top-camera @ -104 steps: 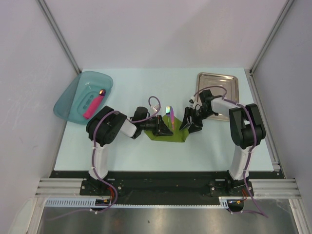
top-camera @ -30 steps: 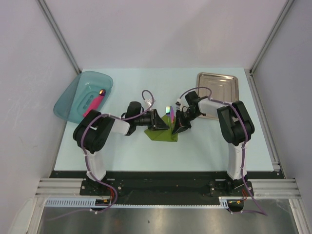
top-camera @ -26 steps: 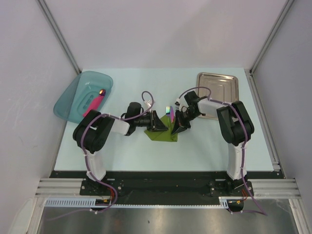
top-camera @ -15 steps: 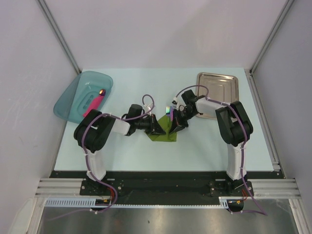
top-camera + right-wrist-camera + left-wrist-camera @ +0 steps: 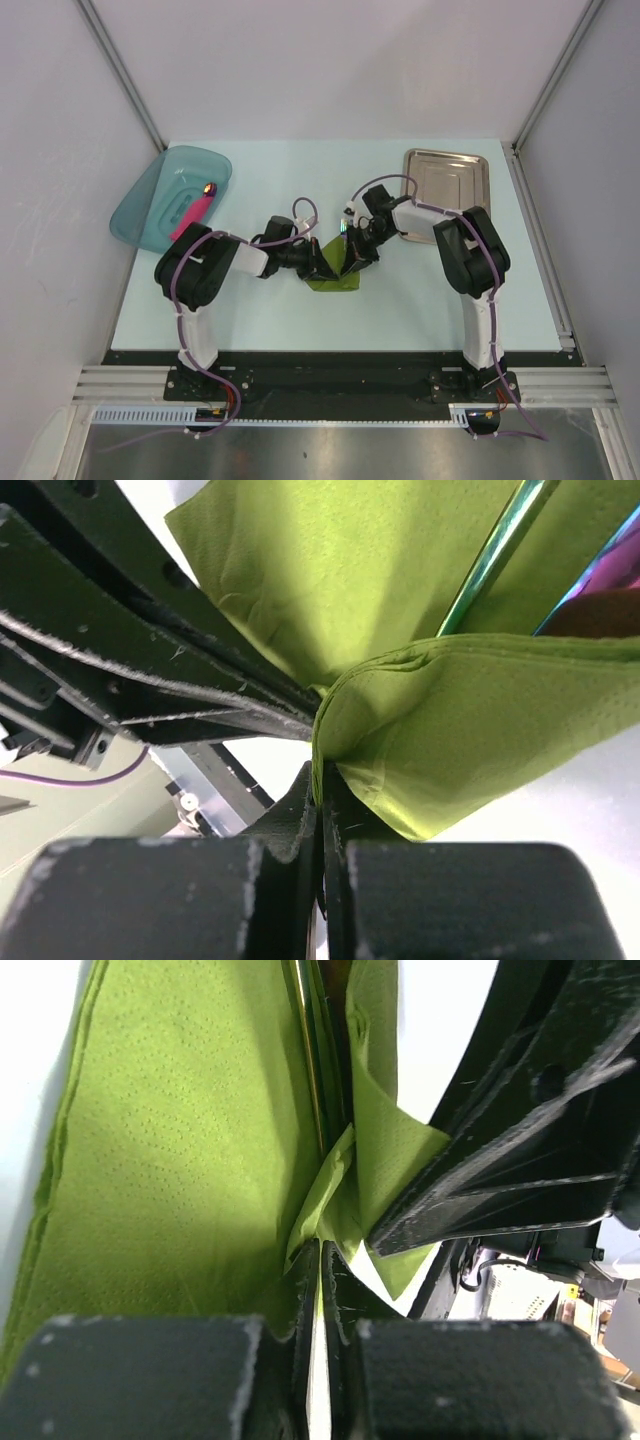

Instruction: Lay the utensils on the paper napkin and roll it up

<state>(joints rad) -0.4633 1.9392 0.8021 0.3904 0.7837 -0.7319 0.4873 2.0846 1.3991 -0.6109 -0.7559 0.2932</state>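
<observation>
The olive-green paper napkin (image 5: 335, 283) lies mid-table, its two sides lifted toward each other. My left gripper (image 5: 325, 262) comes in from the left and is shut on a fold of the napkin (image 5: 180, 1160), pinched at the jaw tips (image 5: 321, 1250). My right gripper (image 5: 350, 256) faces it from the right, shut on the opposite folded edge (image 5: 320, 772) of the napkin (image 5: 480, 730). The utensils (image 5: 343, 229) lie inside the fold. One slim shaft (image 5: 312, 1060) shows in the left wrist view. A green-sheened shaft (image 5: 490, 570) and a purple piece (image 5: 605, 565) show in the right wrist view.
A teal plastic tub (image 5: 150, 200) holding a thick pink bar (image 5: 190, 215) sits at the back left. A steel tray (image 5: 455, 170) lies at the back right, just behind the right arm. Each wrist view is crowded by the other gripper's black body (image 5: 520, 1160) (image 5: 120, 650).
Both grippers have drawn together over the napkin, the right one moving left. The left jaws have closed onto a fold. The napkin's sides have risen around the utensils.
</observation>
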